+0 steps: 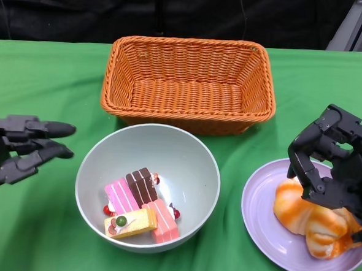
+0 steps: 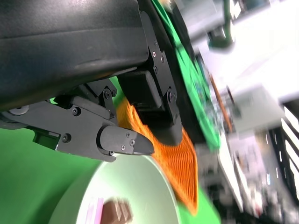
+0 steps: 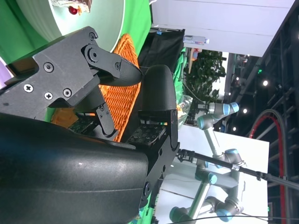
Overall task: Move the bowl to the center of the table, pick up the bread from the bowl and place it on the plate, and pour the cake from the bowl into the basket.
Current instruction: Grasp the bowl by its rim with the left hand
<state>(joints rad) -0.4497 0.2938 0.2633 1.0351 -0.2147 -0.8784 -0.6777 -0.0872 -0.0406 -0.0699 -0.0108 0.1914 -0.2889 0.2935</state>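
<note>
In the head view we see the right hand (image 1: 336, 160) covering the upper part of the bread (image 1: 314, 220), so whether its fingers touch the loaf cannot be told. The plate (image 1: 267, 239) is partly covered by the right hand. The left hand (image 1: 20, 147) runs off the left edge, its palm unseen. In the right wrist view the hand's shell hides most of the basket (image 3: 122, 100), and a good part of the bowl (image 3: 100, 21) shows. The left wrist view is blurred: the cake pieces (image 2: 110, 213) in the bowl appear as smears, cut by the edge.
</note>
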